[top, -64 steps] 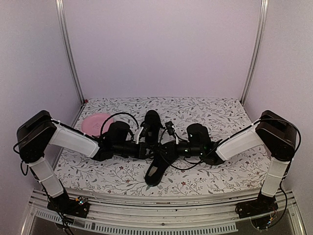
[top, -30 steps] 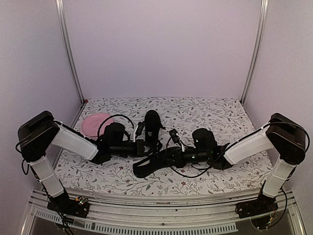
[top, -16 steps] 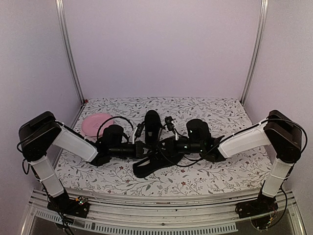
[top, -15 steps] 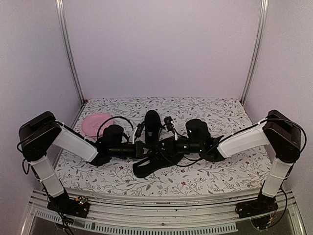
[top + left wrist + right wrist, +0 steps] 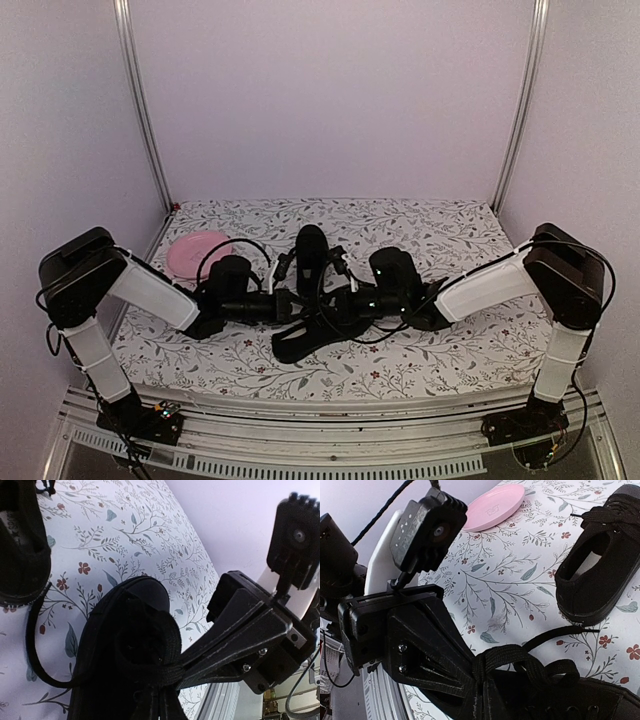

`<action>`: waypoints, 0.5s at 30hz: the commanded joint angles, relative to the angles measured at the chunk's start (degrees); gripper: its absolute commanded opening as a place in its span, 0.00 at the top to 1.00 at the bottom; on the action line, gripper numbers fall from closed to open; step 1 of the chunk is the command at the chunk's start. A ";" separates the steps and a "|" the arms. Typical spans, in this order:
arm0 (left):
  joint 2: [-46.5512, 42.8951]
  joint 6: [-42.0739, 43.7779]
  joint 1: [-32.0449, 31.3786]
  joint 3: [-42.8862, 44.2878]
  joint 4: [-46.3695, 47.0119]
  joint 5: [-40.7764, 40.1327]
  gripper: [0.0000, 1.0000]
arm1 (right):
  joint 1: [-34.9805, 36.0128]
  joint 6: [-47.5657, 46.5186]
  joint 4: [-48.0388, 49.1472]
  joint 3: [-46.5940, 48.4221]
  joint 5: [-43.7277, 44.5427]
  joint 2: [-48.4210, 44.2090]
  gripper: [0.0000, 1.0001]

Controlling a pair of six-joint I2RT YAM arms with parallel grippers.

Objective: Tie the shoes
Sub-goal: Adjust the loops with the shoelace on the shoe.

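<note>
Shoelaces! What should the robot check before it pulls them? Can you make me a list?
1. The left jaws shut on the laces: ok.
2. The right jaws shut on them too: ok.
3. The near shoe on its sole: ok.
4. Tying finished: cannot tell.
5. The far shoe free of the loose lace: cannot tell.
6. The pink plate out of the way: ok.

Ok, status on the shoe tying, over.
Both shut: left tool and right tool pinch the laces of the near shoe. No finished bow visible. Apart: far shoe, pink plate.
</note>
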 commanded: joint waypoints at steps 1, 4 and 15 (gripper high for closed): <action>-0.49 -0.67 0.69 -0.26 1.58 -1.26 1.00 | 0.65 -0.18 -0.31 -1.21 -0.40 -2.24 0.98; 0.00 -1.54 0.90 0.14 2.88 -1.20 1.00 | 0.64 0.38 -0.51 -2.65 -2.72 -3.13 0.98; 2.78 -4.45 1.57 0.96 5.31 -1.68 1.00 | 1.69 4.70 3.68 -8.63 -10.19 -3.76 0.98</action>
